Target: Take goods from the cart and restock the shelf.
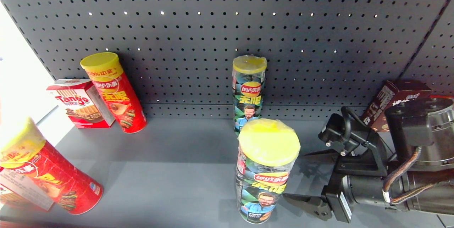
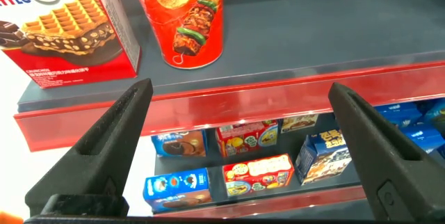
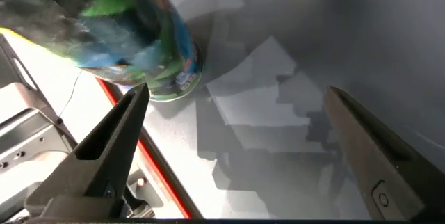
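Two green chip cans with yellow lids stand upright on the grey shelf, one at the back and one near the front. My right gripper is open just to the right of the front can, with nothing between its fingers. In the right wrist view that can stands just beyond one fingertip of the open gripper. My left gripper is open and empty in front of the shelf's red front edge, facing a wafer box and a red chip can.
At the back left stand a red chip can and a wafer box. Another red can is at the front left. A brown box leans at the back right. A lower shelf holds several small boxes.
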